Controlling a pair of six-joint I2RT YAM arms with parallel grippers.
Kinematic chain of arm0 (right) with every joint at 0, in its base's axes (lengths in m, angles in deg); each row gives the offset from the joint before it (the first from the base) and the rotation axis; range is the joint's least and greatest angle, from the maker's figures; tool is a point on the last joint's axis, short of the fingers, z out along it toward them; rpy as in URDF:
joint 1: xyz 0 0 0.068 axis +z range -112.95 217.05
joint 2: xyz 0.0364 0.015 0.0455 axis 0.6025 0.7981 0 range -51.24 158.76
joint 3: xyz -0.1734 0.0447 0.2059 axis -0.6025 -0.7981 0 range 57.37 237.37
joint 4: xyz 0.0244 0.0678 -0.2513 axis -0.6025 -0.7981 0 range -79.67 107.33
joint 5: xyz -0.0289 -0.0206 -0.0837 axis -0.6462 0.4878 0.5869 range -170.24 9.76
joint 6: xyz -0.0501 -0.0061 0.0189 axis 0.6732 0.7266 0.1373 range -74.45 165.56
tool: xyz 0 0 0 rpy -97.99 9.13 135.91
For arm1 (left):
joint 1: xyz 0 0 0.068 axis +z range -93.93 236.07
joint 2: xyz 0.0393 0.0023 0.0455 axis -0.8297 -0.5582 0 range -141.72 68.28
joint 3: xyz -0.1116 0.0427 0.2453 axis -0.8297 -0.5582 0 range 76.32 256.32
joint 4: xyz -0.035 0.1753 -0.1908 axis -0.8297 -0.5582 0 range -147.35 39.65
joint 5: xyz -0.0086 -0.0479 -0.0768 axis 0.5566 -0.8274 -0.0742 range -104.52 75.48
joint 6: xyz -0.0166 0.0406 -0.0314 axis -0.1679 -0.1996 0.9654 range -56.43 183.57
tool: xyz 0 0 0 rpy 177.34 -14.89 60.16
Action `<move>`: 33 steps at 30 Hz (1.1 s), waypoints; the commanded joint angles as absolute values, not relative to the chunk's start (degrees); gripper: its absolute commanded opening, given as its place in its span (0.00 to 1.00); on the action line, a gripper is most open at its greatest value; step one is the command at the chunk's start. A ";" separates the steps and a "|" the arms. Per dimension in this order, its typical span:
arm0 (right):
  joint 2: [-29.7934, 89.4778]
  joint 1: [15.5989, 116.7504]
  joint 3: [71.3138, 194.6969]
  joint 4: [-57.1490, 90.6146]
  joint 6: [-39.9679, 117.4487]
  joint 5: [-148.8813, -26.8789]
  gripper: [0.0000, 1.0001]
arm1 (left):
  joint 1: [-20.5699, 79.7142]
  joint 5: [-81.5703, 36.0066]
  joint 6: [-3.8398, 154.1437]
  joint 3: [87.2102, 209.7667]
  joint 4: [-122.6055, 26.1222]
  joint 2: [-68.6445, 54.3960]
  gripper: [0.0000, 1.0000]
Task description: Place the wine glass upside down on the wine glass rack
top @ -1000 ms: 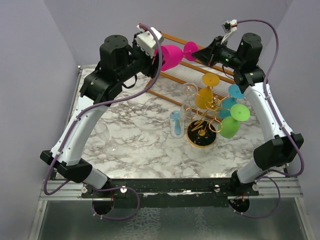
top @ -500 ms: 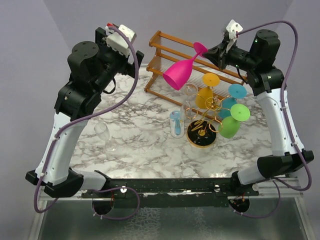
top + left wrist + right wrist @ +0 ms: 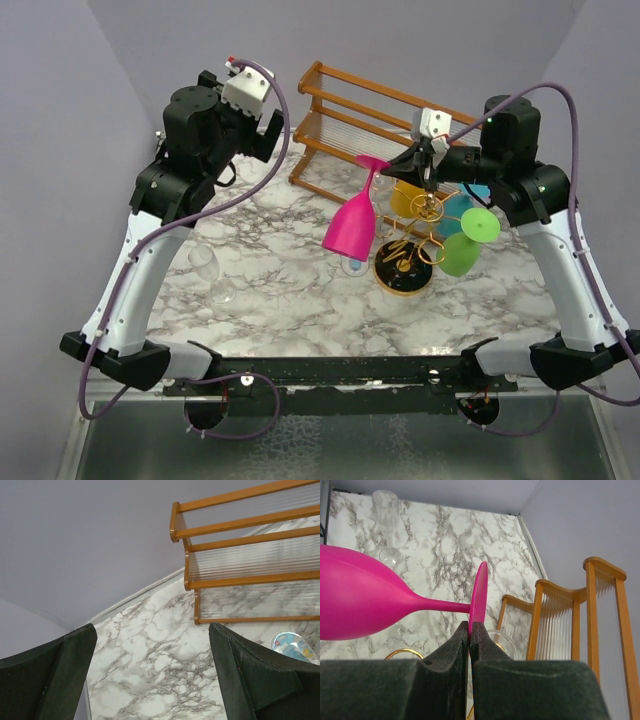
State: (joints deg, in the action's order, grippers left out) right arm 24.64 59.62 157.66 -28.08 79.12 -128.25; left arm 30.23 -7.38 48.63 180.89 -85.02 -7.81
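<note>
My right gripper [image 3: 408, 166] is shut on the foot of a magenta wine glass [image 3: 352, 222], which hangs bowl down and tilted just left of the gold wire rack [image 3: 405, 258]. In the right wrist view the pads [image 3: 462, 640] pinch the rim of the glass's foot [image 3: 480, 597], and the bowl [image 3: 355, 600] points left. The rack stands on a round black base and carries upside-down yellow [image 3: 412, 190], teal [image 3: 460, 205] and green [image 3: 465, 245] glasses. My left gripper [image 3: 150, 680] is open and empty, held high over the back left of the table.
A brown wooden slatted shelf [image 3: 360, 120] stands at the back, also in the left wrist view [image 3: 240, 555]. A clear glass [image 3: 208, 268] lies on the marble at the left. A light blue glass [image 3: 350, 264] stands by the rack and a clear glass [image 3: 378, 185] hangs upside down on it.
My right gripper has swung the magenta glass from near the wooden shelf toward the gold rack, bowl now pointing down. My left arm let go earlier and drew back left.
</note>
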 commanded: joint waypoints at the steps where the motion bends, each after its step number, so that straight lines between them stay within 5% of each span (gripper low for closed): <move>1: 21.59 59.99 156.14 -29.60 81.02 -128.60 0.01 | 32.18 -7.44 50.87 180.40 -83.33 -9.40 0.97; 33: 8.92 60.14 144.30 -24.28 82.05 -126.39 0.01 | 46.64 -17.68 56.72 175.81 -79.26 -16.56 0.97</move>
State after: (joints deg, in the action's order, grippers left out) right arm 11.09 59.88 143.98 -25.98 81.89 -126.78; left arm 46.27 -15.10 56.17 176.70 -82.03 -17.87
